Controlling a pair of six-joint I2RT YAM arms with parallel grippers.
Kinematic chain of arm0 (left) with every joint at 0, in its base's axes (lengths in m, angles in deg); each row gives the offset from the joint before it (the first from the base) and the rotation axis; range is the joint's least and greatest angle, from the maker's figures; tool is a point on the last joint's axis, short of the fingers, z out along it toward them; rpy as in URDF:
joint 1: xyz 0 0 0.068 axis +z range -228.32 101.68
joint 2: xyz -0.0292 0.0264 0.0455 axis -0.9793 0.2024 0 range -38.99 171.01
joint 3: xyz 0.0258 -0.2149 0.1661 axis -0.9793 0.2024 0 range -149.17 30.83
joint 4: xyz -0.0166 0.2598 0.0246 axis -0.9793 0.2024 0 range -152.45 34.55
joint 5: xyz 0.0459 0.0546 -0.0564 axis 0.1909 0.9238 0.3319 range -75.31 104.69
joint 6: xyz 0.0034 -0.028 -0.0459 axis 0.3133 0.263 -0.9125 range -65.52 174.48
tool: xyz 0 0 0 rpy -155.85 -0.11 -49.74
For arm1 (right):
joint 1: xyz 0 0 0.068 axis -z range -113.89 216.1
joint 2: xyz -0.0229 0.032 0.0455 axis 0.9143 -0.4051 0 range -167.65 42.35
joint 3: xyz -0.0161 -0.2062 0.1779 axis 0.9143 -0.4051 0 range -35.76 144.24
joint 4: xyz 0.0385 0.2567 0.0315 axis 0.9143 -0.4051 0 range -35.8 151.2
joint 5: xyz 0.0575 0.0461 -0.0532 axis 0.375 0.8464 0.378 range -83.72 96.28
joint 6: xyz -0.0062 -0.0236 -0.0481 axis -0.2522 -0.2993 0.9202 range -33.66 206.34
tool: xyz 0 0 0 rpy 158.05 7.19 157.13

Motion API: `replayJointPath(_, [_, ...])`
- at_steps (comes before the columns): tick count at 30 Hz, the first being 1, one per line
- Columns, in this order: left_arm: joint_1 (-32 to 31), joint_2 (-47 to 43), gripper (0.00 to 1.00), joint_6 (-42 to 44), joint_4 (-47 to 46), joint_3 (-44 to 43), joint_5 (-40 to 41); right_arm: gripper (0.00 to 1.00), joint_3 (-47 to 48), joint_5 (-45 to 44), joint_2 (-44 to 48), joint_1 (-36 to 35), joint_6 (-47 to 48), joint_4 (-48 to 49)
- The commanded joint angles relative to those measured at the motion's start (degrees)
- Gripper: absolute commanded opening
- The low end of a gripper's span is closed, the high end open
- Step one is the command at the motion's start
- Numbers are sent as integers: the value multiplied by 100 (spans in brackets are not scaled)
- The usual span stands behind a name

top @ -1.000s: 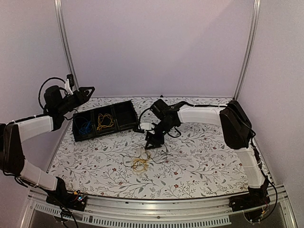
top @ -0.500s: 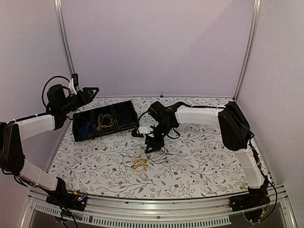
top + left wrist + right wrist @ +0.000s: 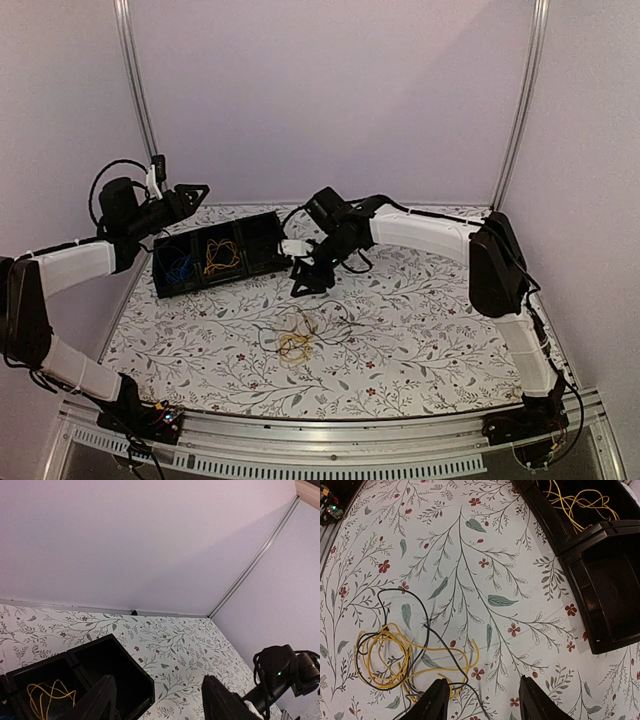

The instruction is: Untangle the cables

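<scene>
Yellow and black cables (image 3: 294, 343) lie knotted near the centre of the table (image 3: 430, 330), at 6 o'clock from the right gripper (image 3: 303, 283), whose jaws stand partly apart on nothing. It should descend, pinch one black strand at the heap's edge and draw it slowly toward 3 o'clock. At 10 o'clock the black bin (image 3: 268, 245) of blue and yellow coils (image 3: 220, 257) crowds that side, with the left gripper (image 3: 196, 194), jaws wide and empty, raised near its 9 o'clock end.
</scene>
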Motion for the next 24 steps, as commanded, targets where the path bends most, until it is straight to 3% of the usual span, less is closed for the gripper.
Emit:
replayJointPath(1, [-42, -35, 59, 56, 10, -164, -67, 51, 21, 33, -445, -73, -122, -61])
replayJointPath(10, [-46, -44, 58, 65, 58, -181, -70, 44, 9, 113, -674, -78, -242, 51])
replayJointPath(14, [-47, -12, 58, 55, 77, -190, -75, 34, 20, 131, -722, -78, -304, 93])
replayJointPath(22, [-46, 14, 57, 15, 76, -199, -98, 3, 13, 392, -706, -79, -313, 36])
replayJointPath(24, [-51, 26, 57, -10, 69, -207, -120, 0, 35, 456, -690, -82, -339, -6])
